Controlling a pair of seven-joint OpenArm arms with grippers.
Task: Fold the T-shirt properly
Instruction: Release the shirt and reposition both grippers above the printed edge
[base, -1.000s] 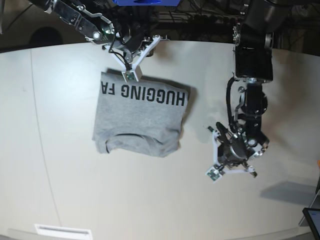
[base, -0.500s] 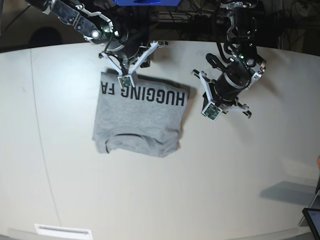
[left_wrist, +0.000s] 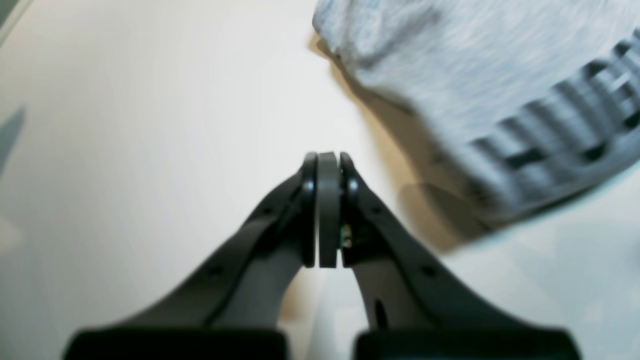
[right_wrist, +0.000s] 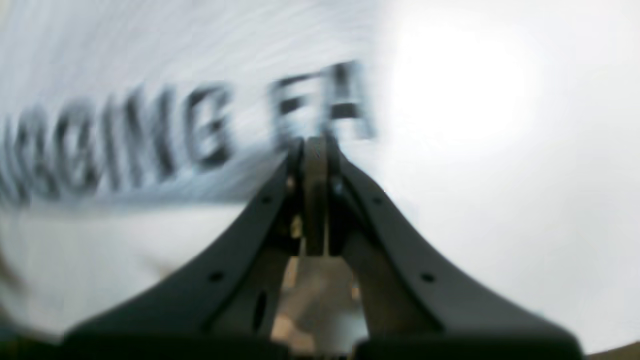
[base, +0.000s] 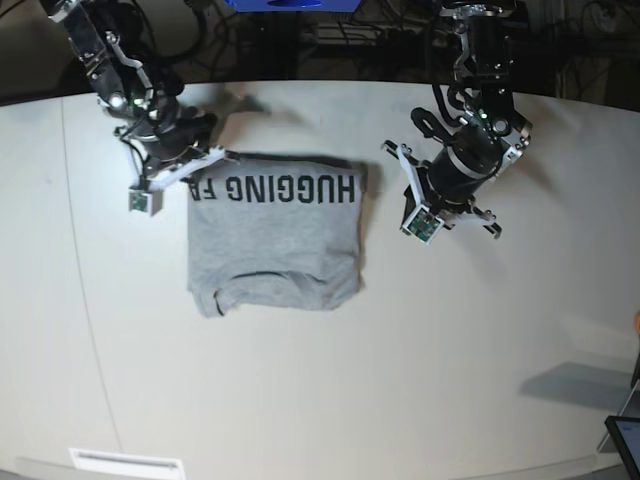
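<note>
Pressing its two dark fingers flat together with nothing between them, the left gripper (left_wrist: 328, 170) hovers over bare tabletop just beside the T-shirt's edge; in the base view it (base: 422, 226) sits to the right of the garment, apart from it. The right gripper (right_wrist: 315, 150) is likewise closed tight and empty, its tip at the shirt's printed corner, though the blur hides whether it touches the cloth; in the base view it (base: 143, 199) lies off the shirt's upper left corner. The heather-grey T-shirt (base: 275, 240) lies folded into a rough rectangle on the pale white table (base: 350, 400), between the two arms, with black capitals reading "HUGGING FA" along its far edge, upside down.
</note>
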